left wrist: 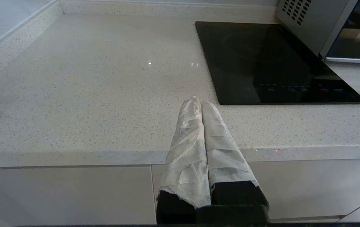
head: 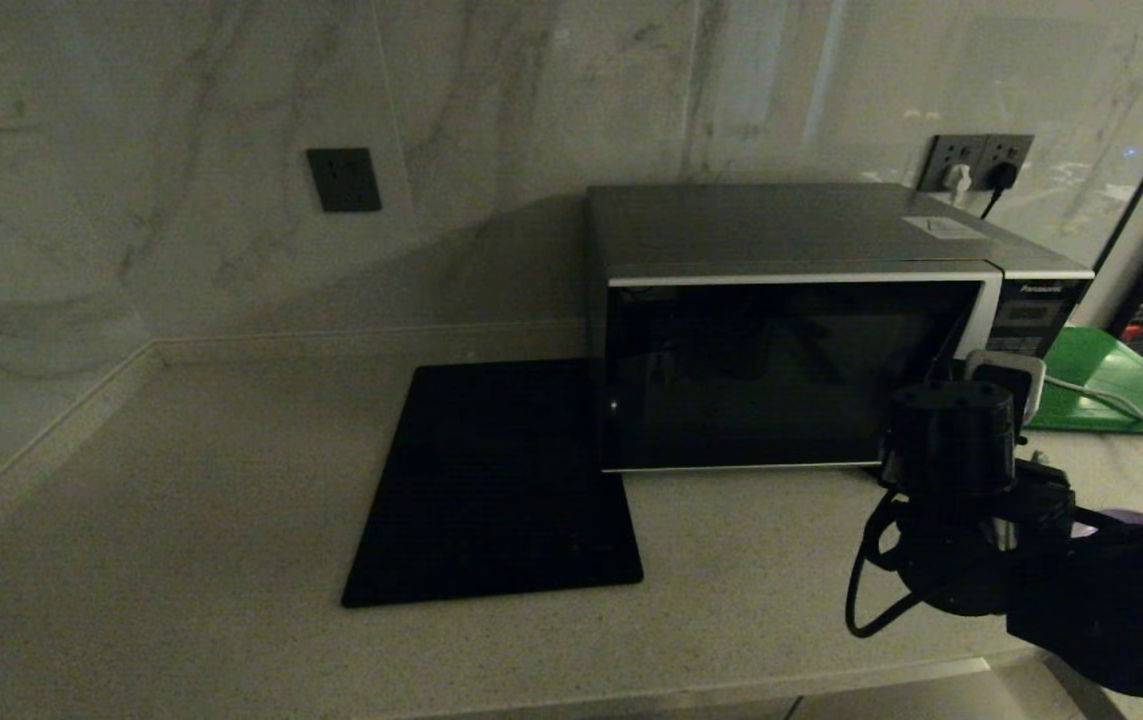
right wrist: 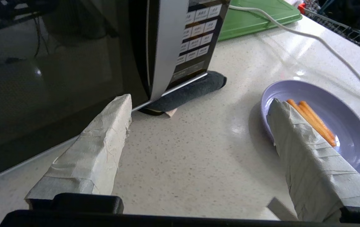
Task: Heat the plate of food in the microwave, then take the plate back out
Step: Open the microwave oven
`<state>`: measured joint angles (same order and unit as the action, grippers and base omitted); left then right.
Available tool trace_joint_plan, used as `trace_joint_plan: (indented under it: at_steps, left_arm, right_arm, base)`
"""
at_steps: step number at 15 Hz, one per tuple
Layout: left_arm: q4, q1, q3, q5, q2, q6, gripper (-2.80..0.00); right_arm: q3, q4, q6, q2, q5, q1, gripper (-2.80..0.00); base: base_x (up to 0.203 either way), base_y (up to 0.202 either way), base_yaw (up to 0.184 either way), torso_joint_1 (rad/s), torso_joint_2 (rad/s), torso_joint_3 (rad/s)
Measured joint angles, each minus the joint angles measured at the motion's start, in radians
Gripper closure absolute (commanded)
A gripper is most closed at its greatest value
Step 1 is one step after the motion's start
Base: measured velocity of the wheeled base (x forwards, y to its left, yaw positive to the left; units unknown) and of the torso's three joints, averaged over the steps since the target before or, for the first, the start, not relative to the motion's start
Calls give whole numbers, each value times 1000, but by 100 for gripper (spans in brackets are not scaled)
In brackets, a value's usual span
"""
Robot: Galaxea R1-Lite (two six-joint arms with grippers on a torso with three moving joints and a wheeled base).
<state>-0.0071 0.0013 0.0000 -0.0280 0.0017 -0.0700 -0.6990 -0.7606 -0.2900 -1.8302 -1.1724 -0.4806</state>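
Observation:
The microwave (head: 781, 370) stands at the back of the counter with its dark glass door closed; its button panel (right wrist: 197, 31) faces my right wrist camera. The lavender plate (right wrist: 350, 104) with orange fry sticks (right wrist: 312, 121) rests on the counter in front of the panel side. My right gripper (right wrist: 198, 101) is open wide just above the counter. One of its fingers (right wrist: 104, 142) is by the door's lower corner and the other overlaps the plate's near rim. In the head view the right arm (head: 971, 500) hides most of the plate (head: 1131, 517). My left gripper (left wrist: 199, 101) is shut and empty over the counter's front edge.
A flat black glass square (head: 496, 480) lies left of the microwave. A green board (head: 1111, 380) and a white cable (right wrist: 324, 44) lie to its right. A dark grey rolled cloth (right wrist: 189, 91) sits under the microwave's front corner. A wire rack (right wrist: 340, 28) stands at the far right.

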Motion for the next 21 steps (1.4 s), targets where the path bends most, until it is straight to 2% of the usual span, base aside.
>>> trace_joint_plan:
  at_steps: [5,14,21]
  left_arm:
    - [0,0,0,0,0,0,0]
    - [0,0,0,0,0,0,0]
    - [0,0,0,0,0,0,0]
  right_arm:
    - [-49,-68,1,-103,-25,13,-280]
    - [-155,-73,54,-160,-18,125,-280]
    - [-195,-76,67,-199,-16,155,-280]
  base:
    - [0,0,0,0,0,0]
    - [0,0,0,0,0,0]
    - [0,0,0,0,0,0]
